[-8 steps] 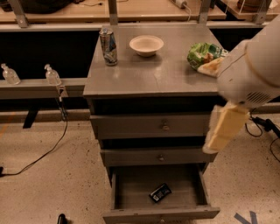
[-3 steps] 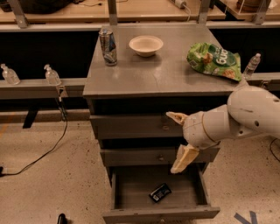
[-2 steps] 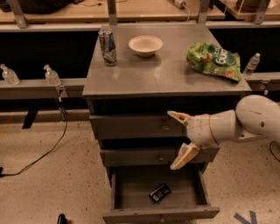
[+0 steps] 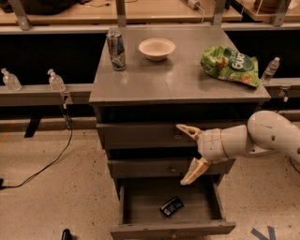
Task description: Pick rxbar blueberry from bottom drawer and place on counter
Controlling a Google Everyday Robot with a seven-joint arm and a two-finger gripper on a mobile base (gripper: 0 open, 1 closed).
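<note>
Camera view looks down on a grey scuffed desk [image 4: 178,82] with three drawers, standing on a speckled tan floor [image 4: 42,206]. On its top, a can [image 4: 116,49] stands toward 11 o'clock, a pale bowl [image 4: 156,48] sits at 12 o'clock, and a crinkled green bag [image 4: 229,64] lies toward 2 o'clock. The two upper drawers [image 4: 140,137] are shut. The bottom drawer [image 4: 143,204] is pulled out, and the rxbar [image 4: 171,206] lies flat and askew on its floor, a little toward 3 o'clock of the middle.

A white arm [image 4: 272,136] reaches in from 3 o'clock. Its gripper [image 4: 183,154] hangs in front of the two upper drawer fronts, above the open drawer and apart from the bar, jaws spread wide, one up and one down, holding nothing.

Behind the desk, at 12 o'clock, runs a long tan workbench [image 4: 154,9]. On a low ledge at 9 o'clock stand two clear bottles [image 4: 10,79], and another bottle [image 4: 270,70] stands at 3 o'clock. A black cable [image 4: 51,161] trails over the floor at 8 o'clock. Blue tape [image 4: 262,233] marks the floor at 5 o'clock.
</note>
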